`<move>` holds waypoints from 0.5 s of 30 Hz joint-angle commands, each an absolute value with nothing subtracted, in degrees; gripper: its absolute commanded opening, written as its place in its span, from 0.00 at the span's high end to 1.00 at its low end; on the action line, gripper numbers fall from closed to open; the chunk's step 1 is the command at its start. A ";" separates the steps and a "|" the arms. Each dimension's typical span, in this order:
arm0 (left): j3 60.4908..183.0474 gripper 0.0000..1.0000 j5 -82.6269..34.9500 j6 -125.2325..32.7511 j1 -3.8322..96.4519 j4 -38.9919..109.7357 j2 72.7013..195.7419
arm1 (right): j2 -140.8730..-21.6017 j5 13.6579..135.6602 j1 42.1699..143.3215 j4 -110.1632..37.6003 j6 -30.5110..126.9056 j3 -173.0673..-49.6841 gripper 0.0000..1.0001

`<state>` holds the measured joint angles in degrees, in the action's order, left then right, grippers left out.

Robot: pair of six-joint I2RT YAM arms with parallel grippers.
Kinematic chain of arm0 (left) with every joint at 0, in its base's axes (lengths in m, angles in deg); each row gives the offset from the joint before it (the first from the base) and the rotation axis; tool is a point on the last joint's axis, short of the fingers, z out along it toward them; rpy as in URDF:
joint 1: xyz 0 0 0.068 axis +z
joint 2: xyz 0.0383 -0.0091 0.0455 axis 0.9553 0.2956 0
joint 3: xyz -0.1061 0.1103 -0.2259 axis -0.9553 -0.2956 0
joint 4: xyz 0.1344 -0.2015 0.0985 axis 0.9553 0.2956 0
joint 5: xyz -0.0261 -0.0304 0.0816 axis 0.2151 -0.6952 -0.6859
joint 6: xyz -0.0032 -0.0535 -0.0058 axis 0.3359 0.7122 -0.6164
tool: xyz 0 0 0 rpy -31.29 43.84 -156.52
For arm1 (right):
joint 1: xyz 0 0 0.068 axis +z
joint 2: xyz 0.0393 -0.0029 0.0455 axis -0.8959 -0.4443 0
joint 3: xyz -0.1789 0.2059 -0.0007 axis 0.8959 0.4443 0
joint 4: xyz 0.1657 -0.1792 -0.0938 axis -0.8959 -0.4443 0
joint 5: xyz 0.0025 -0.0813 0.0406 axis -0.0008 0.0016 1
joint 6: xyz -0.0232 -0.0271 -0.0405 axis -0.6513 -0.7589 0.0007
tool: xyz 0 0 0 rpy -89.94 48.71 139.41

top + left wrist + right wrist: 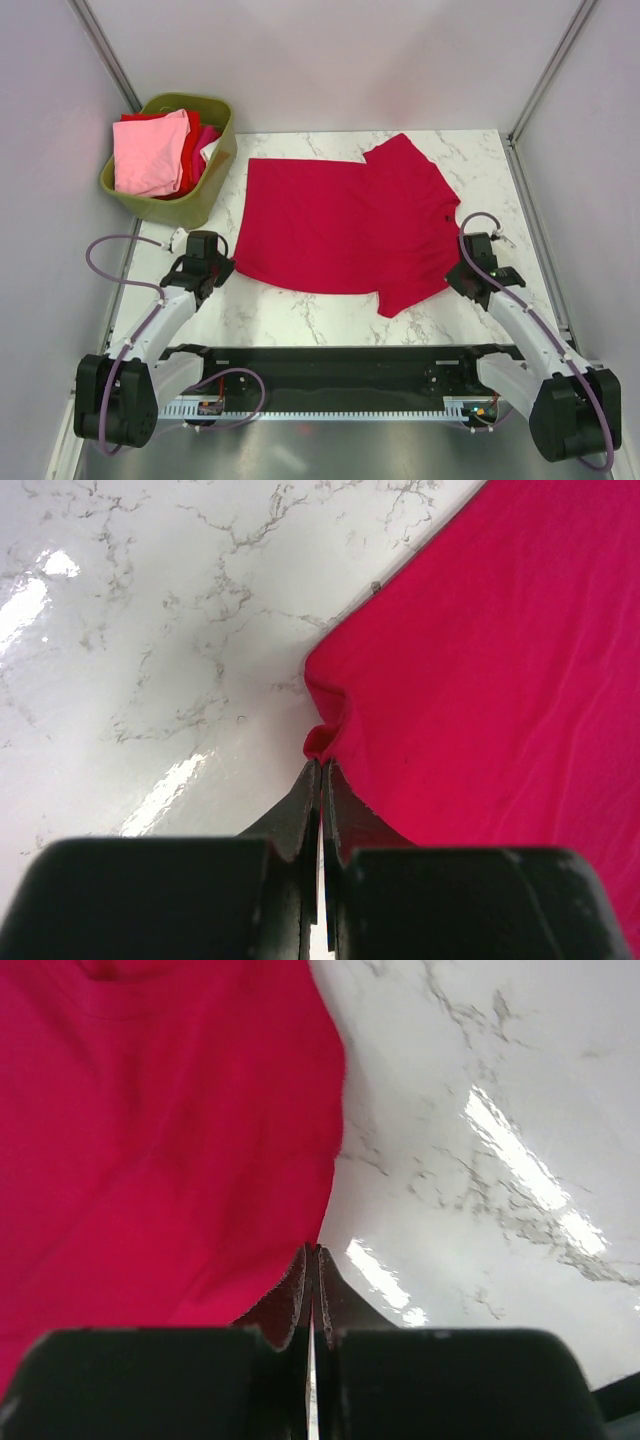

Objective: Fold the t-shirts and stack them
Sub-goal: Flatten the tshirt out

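Observation:
A crimson red t-shirt [340, 225] lies spread flat on the marble table [300, 325], one sleeve pointing to the far right and one toward the near edge. My left gripper [230, 266] is at its near left corner. In the left wrist view this gripper [322, 762] is shut, with a small bunched fold of the shirt [500, 680] pinched at its tips. My right gripper [452, 270] is at the shirt's right side. In the right wrist view its jaws [312, 1250] are shut exactly where the shirt's [150, 1140] edge meets them. A light pink t-shirt [150, 155] lies on top of red cloth [192, 150] in the basket.
An olive-green plastic basket [215, 185] stands at the far left, on the table. Grey walls close in the left, right and back. Bare marble shows in front of the shirt and along the right edge [510, 200].

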<state>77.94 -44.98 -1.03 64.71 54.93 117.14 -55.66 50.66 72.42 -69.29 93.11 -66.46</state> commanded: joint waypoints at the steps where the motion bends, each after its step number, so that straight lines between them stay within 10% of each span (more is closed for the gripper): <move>1: 78.42 0.98 -45.81 -2.89 64.99 54.17 116.56 | -58.75 51.46 72.58 -68.22 94.47 -73.43 1.00; 11: 81.85 0.98 -47.39 -2.45 64.99 54.09 119.54 | -84.52 52.17 73.46 -63.64 95.43 -96.53 0.99; 15: 83.17 0.98 -48.01 -2.10 64.99 53.65 121.56 | -93.38 52.60 74.25 -62.41 94.39 -104.09 0.73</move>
<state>80.21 -45.53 -1.11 64.71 54.97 120.18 -89.41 52.30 73.60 -64.61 94.62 -97.59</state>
